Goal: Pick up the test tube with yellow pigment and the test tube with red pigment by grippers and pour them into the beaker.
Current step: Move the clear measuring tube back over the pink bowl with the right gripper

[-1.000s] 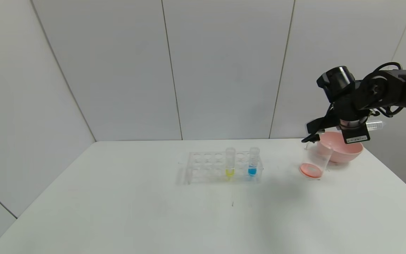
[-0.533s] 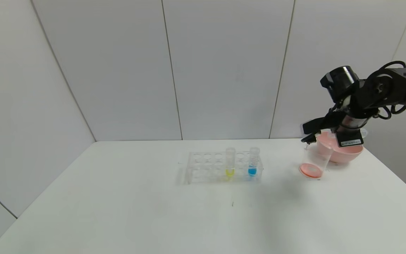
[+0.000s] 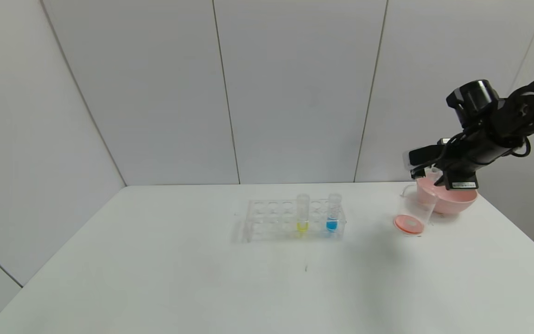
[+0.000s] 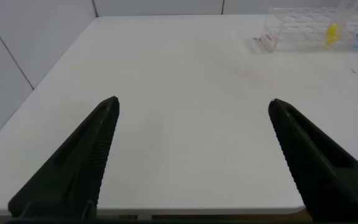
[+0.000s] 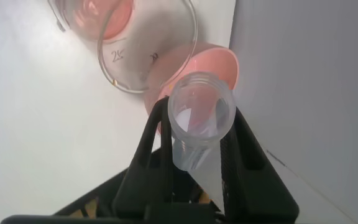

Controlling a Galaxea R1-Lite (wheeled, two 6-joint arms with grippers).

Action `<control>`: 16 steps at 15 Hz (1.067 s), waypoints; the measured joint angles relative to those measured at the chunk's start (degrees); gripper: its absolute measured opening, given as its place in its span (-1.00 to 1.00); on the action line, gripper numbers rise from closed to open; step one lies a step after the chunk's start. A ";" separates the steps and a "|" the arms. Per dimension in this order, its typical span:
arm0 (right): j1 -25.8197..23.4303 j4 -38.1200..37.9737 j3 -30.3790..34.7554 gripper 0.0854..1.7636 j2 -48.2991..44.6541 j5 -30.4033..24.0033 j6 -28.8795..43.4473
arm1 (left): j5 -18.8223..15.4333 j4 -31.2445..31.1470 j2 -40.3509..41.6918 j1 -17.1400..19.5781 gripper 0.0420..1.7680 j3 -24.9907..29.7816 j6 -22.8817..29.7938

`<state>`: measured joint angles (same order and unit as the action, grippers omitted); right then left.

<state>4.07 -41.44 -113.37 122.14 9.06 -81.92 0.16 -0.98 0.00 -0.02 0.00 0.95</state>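
My right gripper (image 3: 422, 166) is shut on a clear test tube (image 5: 202, 113) and holds it above the near edge of the pink bowl (image 3: 452, 200), just behind the beaker (image 3: 416, 211). In the right wrist view the tube's open mouth faces the camera and I see no pool of liquid in it. The beaker holds red-orange liquid at its bottom and also shows in the right wrist view (image 5: 143, 59). The test tube with yellow pigment (image 3: 302, 214) stands upright in the clear rack (image 3: 269, 220). My left gripper (image 4: 194, 102) is open and empty over the table's near-left part.
A tube with blue liquid (image 3: 333, 213) stands in the rack to the right of the yellow one. The pink bowl stands at the table's back right, touching the beaker. The white table (image 3: 202, 278) ends close to the right of the bowl.
My right gripper has turned and moved slightly down, keeping the tube near the beaker and the pink bowl's rim. The rack and beaker have not moved.
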 joint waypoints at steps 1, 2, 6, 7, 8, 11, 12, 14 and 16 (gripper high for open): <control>-0.68 0.38 0.00 -0.50 -0.15 -3.05 0.05 | 0.00 0.00 0.00 0.02 0.94 0.00 0.00; -1.33 0.71 0.00 -0.50 -0.33 -5.51 0.38 | 0.00 0.00 0.00 0.02 0.94 0.00 0.00; -2.73 0.82 0.06 -0.50 -1.61 -14.53 10.81 | 0.00 0.00 0.00 0.02 0.94 0.00 0.00; -2.73 0.68 0.06 -0.50 -2.07 -16.66 15.32 | 0.00 0.00 0.00 0.02 0.94 0.00 0.00; -2.65 0.66 0.09 -0.50 -2.57 -20.00 20.20 | 0.00 0.00 0.00 0.02 0.94 0.00 0.00; -2.21 3.80 0.01 -0.50 -3.84 -30.48 34.99 | 0.02 0.00 0.00 0.02 0.94 0.00 0.00; -2.12 7.12 -0.05 -0.50 -4.13 -31.94 39.34 | 0.00 0.00 0.00 0.02 0.94 0.00 0.00; -2.12 12.13 -0.10 -0.50 -4.50 -32.91 49.02 | -0.02 0.00 0.00 0.02 0.94 0.00 -0.02; -2.06 16.20 -0.10 -0.50 -4.94 -33.02 59.15 | 0.00 0.00 0.00 0.02 0.94 0.00 0.00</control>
<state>2.01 -25.23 -113.47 117.20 -23.97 -22.77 0.16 -0.98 0.00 0.00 0.00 0.95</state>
